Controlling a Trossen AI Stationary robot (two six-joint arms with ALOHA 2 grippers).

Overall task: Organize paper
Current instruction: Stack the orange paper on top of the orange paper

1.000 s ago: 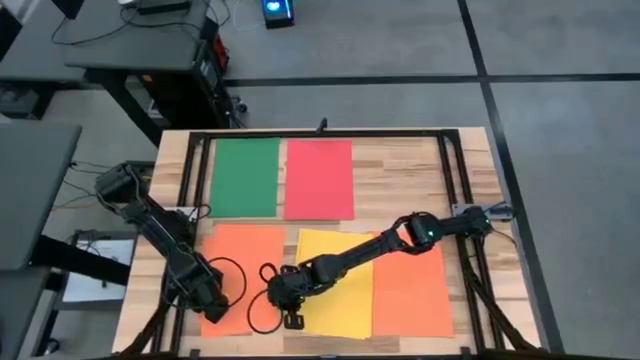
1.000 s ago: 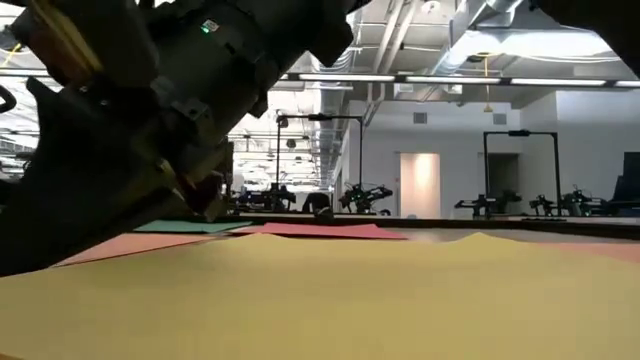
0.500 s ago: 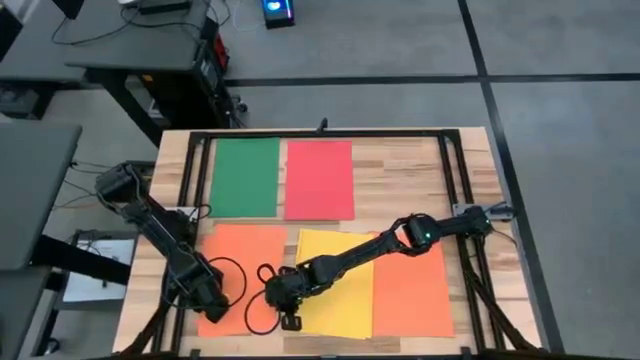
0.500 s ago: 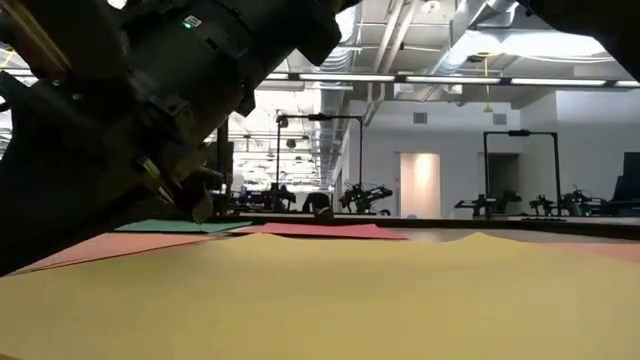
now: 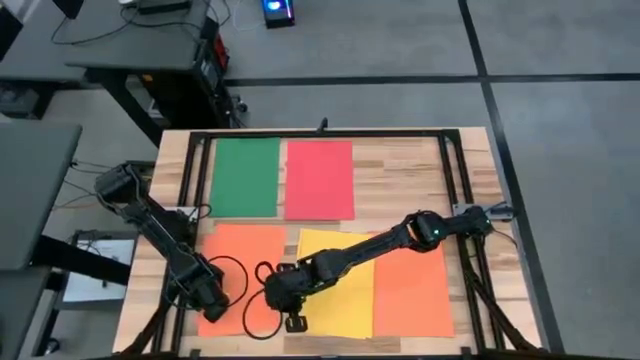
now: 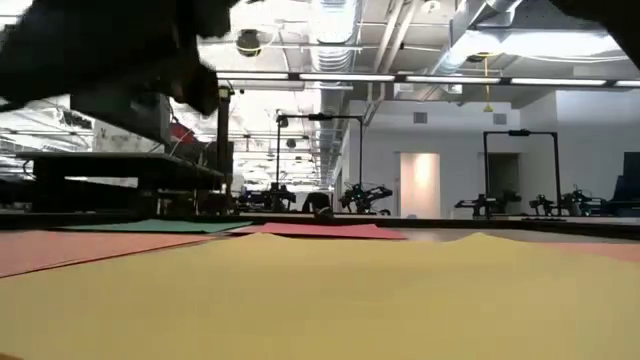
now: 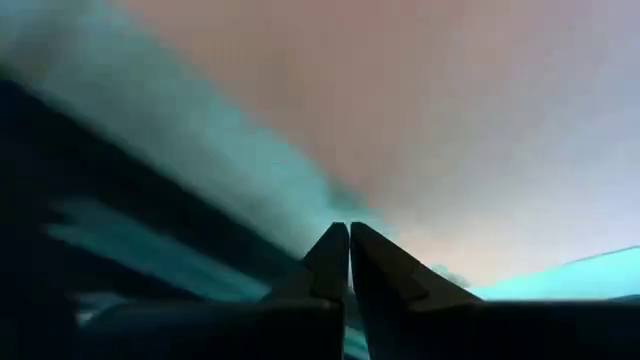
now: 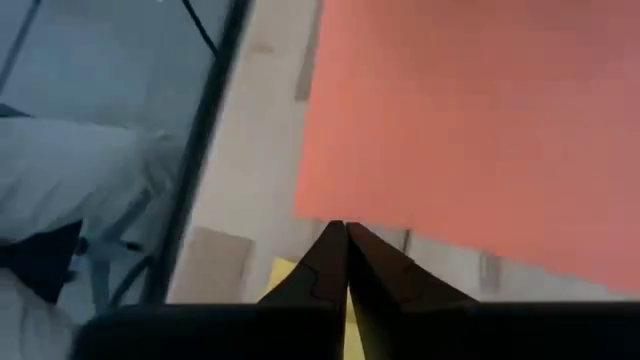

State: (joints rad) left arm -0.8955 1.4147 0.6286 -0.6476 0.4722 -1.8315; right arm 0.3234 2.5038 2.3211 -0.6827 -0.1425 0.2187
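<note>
- Paper everywhere on the bench (image 5: 400,180): green sheet (image 5: 245,177) and red sheet (image 5: 319,179) side by side in the upper middle of the high view; left orange sheet (image 5: 245,262), yellow sheet (image 5: 340,300) and right orange sheet (image 5: 412,295) in a row across the lower middle
- Right hand (image 5: 290,318) is raised well above the lower left corner of the yellow sheet, arm stretched across it from the right; its wrist view shows the fingers pressed together, tips meeting, with a sliver of yellow just beside them; whether paper is pinched between them, I cannot tell
- Left hand (image 5: 212,305) sits at the lower left edge of the left orange sheet; fingers together there too
- Judgement on the step: the yellow sheet looks slightly skewed and overlaps its orange neighbour, so squaring it is the job; drag low and slow, keep the corner flat, or the thin sheet may buckle or carry the orange one along
</note>
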